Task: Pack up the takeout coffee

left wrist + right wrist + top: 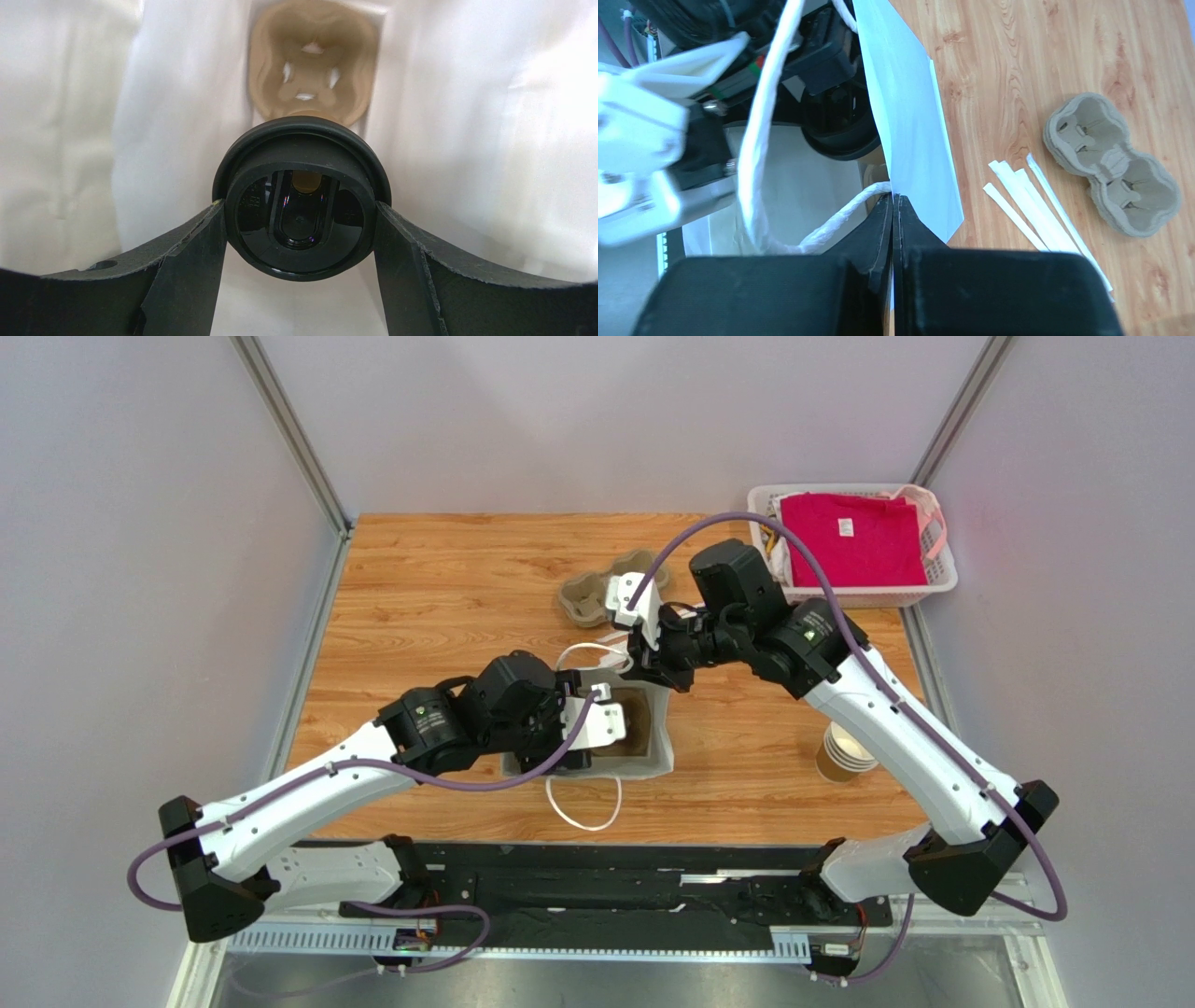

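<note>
**Coffee held inside the bag, bag wall pinched open**

We see the coffee [302, 206] inside the white bag [910, 119], which stands about mid-bench [449, 602]. From the left wrist view only its round black lid shows. The paper cup below is hidden.

The left hand [300, 227] reaches down into the bag and pinches the coffee by the lid. One of its fingers [193, 269] presses each side of the rim. White bag walls rise on both sides of the lid.

Deeper in the bag lies a tan pulp tray [309, 66], with one well showing just beyond the lid. We cannot tell whether the coffee sits in a well or hangs above the tray.

The right hand [895, 203] is pressed together on the top edge of the bag's far wall, next to where the white rope handle [756, 168] is fixed. That wall stands upright between its fingers.

Just beyond the bag, on the bare wood, lie a few white paper-wrapped sticks [1036, 210]. Past them is a second pulp tray [1113, 168], a two-well one with both wells open.

To the right of the bag, well apart from it, stands a stack of brown cups [843, 752]. Farther off, beyond the bag and to its right, a white basket [933, 581] holds a folded pink cloth [853, 539].
</note>
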